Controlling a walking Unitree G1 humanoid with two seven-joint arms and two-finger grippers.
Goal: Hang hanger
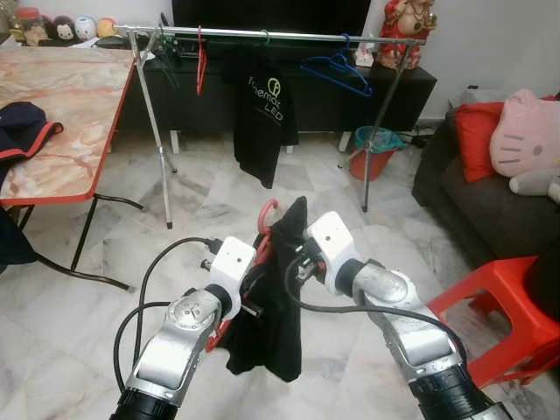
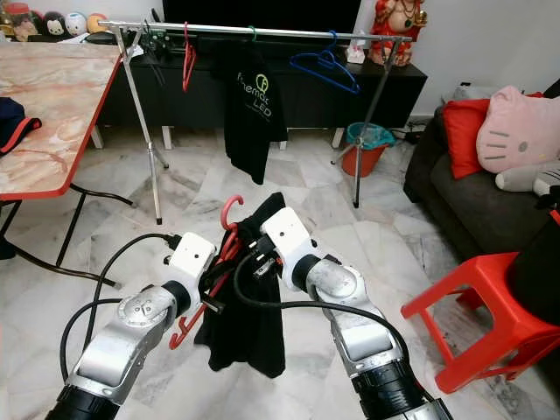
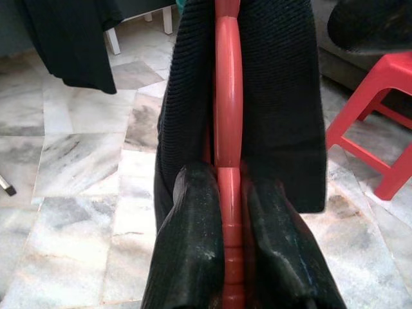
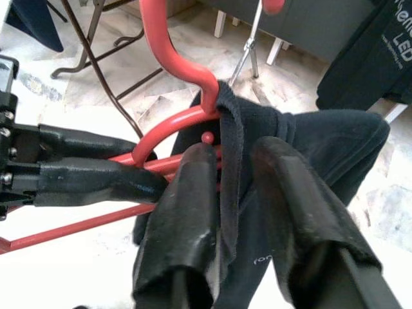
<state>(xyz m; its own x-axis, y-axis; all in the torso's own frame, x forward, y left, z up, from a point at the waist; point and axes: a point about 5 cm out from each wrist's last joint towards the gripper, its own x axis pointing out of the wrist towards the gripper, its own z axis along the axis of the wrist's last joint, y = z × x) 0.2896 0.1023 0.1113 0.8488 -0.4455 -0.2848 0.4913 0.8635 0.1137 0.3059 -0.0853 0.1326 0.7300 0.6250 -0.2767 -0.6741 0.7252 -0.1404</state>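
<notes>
A red hanger (image 1: 265, 213) with a black garment (image 1: 271, 315) draped on it hangs between my two grippers, low over the marble floor. My left gripper (image 3: 228, 187) is shut on the hanger's red bar. My right gripper (image 4: 232, 161) is open around the garment's collar edge just beside the hook (image 4: 168, 45). Across the room stands a metal clothes rail (image 1: 289, 35), carrying a red hanger (image 1: 200, 66), a black T-shirt (image 1: 264, 114) and a blue hanger (image 1: 337, 70).
A marble-topped folding table (image 1: 52, 114) with a red edge stands at the left. To the right are a red plastic stool (image 1: 507, 306) and a dark sofa (image 1: 472, 201) with cushions. A red bucket (image 1: 374, 153) sits by the rail's right leg.
</notes>
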